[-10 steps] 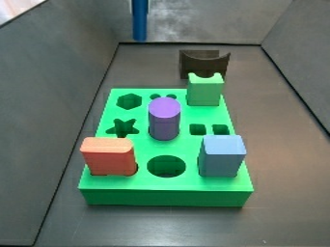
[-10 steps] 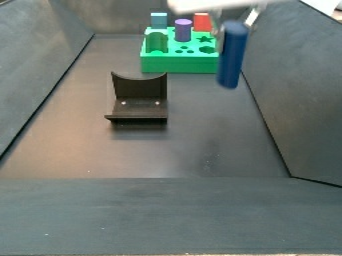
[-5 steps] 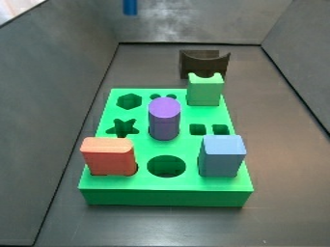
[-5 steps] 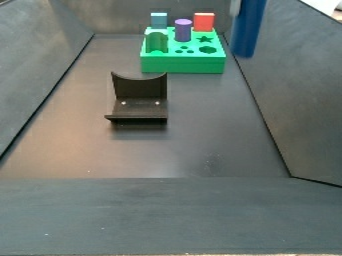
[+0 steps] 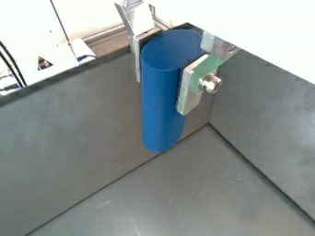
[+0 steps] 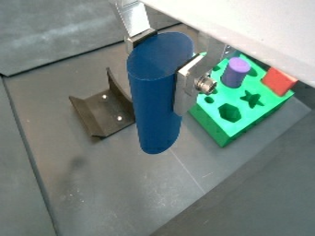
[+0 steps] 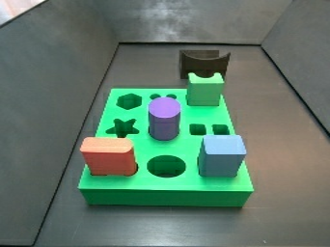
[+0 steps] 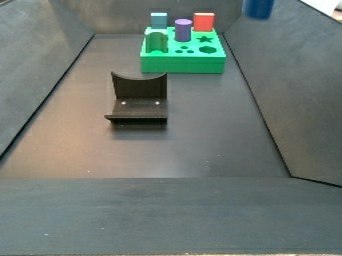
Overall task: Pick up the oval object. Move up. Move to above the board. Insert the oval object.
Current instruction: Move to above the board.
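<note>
My gripper point(image 5: 167, 69) is shut on the oval object point(image 5: 163, 101), a slim blue post with a rounded section, held upright between the silver fingers point(image 5: 197, 78). Both wrist views show this grip point(image 6: 157, 64), with the post point(image 6: 157, 106) hanging high above the floor. In a side view only the post's lower end point(image 8: 259, 8) shows at the top edge, to the right of and above the green board point(image 8: 181, 62). The board point(image 7: 161, 198) fills the middle of a side view, with open hexagon, star, circle and slot holes. The gripper is out of that view.
On the board stand a purple cylinder point(image 7: 164, 120), a red block point(image 7: 108, 156), a light blue cube point(image 7: 222, 154) and a green block point(image 7: 206, 89). The dark fixture point(image 8: 136, 98) point(image 7: 203, 62) stands on the floor, also seen beyond the board. Grey walls enclose the floor.
The gripper has risen with the blue post. The post has left one side view through the top and only its lower end remains in the other.
</note>
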You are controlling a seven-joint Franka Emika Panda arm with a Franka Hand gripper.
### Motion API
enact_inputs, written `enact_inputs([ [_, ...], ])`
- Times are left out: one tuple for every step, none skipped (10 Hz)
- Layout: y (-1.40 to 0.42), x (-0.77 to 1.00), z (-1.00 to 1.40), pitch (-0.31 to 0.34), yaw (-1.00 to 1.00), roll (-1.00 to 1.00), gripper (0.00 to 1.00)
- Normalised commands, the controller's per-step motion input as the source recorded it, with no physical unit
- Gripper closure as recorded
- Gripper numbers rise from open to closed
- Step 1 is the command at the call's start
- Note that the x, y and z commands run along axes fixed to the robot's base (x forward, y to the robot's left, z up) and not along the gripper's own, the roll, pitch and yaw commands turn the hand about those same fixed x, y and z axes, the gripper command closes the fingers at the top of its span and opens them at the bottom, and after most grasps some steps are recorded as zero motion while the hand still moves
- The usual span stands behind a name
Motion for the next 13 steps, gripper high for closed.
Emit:
enact_inputs([
  [-1.0, 0.33, 0.1, 0.03, -0.93, 0.22, 1.0],
  [-1.0, 0.33, 0.06, 0.022, -0.86, 0.21, 1.0],
  [-1.0, 0.34, 0.06, 0.023, -0.6, 0.14, 1.0],
  [-1.0, 0.35, 0.07, 0.034, -0.3, 0.01, 1.0],
  [-1.0, 0.36, 0.06, 0.045, -0.17, -0.01, 1.0],
  [-1.0, 0.37, 0.06, 0.057, -0.07, -0.01, 1.0],
  [-1.0, 0.37, 0.07, 0.067, -0.04, -0.01, 1.0],
  [-1.0, 0.38, 0.07, 0.079, -0.01, -0.01, 1.0],
  [-1.0, 0.39, 0.07, 0.088, -0.01, 0.0, 1.0],
  [-1.0, 0.41, 0.07, 0.107, 0.0, 0.0, 1.0],
  [-1.0, 0.42, 0.08, 0.113, 0.0, -0.01, 1.0],
  [-1.0, 0.44, 0.09, 0.123, 0.01, 0.01, 1.0],
  [-0.83, 0.39, 0.08, 0.122, 0.01, 0.02, 1.0],
])
